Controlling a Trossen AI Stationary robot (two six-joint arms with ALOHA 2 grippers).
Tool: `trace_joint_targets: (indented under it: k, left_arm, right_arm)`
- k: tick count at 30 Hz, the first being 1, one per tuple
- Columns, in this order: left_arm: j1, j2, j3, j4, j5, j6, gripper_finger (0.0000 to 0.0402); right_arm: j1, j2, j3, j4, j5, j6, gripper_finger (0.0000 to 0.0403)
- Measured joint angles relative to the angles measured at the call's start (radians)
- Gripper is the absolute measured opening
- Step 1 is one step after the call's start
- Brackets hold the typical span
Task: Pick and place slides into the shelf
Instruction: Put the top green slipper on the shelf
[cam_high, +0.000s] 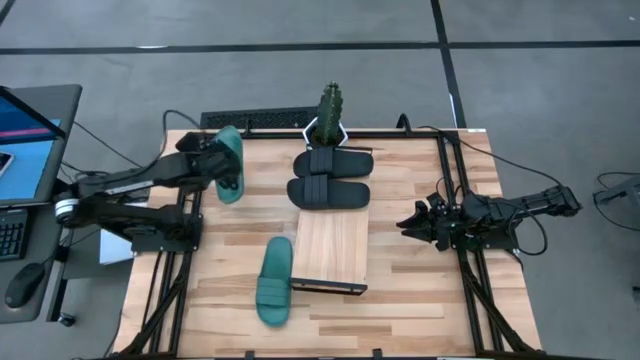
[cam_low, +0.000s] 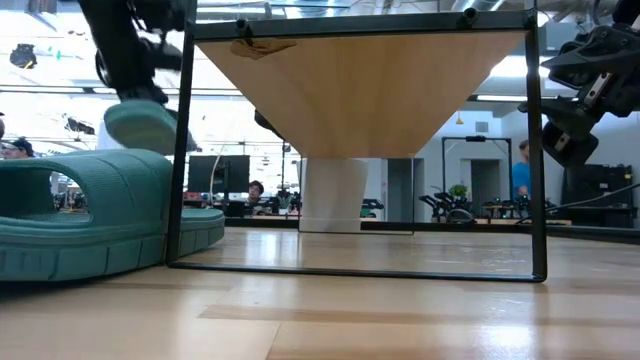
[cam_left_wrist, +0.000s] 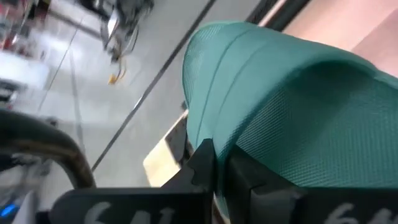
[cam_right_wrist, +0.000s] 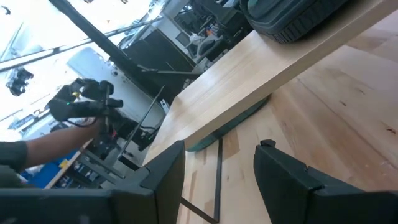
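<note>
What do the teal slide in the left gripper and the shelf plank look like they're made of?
Teal slide, pinched in the shut left gripper: probably moulded rubber or foam, matte, with a fine dotted texture and ribbed strap. Shelf: apparently light wood, smooth, with visible grain and a dark lip.

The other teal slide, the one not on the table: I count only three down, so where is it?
In the high view it hangs at the table's back left, the teal slide clamped in the left gripper, left of the black slides.
</note>
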Motion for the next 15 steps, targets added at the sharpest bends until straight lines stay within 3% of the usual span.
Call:
trace_joint_targets:
  k: [15]
  left_arm:
    - [-0.207,-0.299,0.064,0.203,-0.023,0.500,0.0000]
  right_arm:
    - [0.007,0.000,0.000,0.018,0.028,0.025,0.0178]
